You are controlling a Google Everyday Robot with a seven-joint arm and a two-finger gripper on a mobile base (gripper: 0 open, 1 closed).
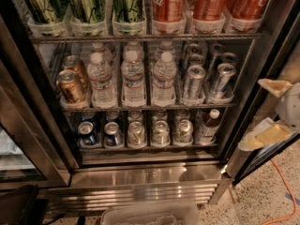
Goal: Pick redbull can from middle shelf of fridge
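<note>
The fridge (pixel 140 177) stands open in front of me, with a steel base and three wire racks. The middle shelf (pixel 140 108) holds copper cans (pixel 70 86) on the left, water bottles (pixel 133 78) in the centre and slim silver redbull cans on the right. The front two redbull cans (pixel 193 82) (pixel 221 80) lean slightly in their clear cups, with more behind them. My gripper (pixel 267 111) is at the right edge, outside the fridge, level with the middle and lower racks. Its yellowish fingers (pixel 269 86) are spread apart and hold nothing.
The top rack holds green cans (pixel 86 3) and red cans (pixel 206 1). The bottom rack holds short cans (pixel 136 132) and a small bottle (pixel 208 125). A dark door frame (pixel 253 93) lies between gripper and cans. A clear bin (pixel 150 214) and an orange cable (pixel 283 191) are on the floor.
</note>
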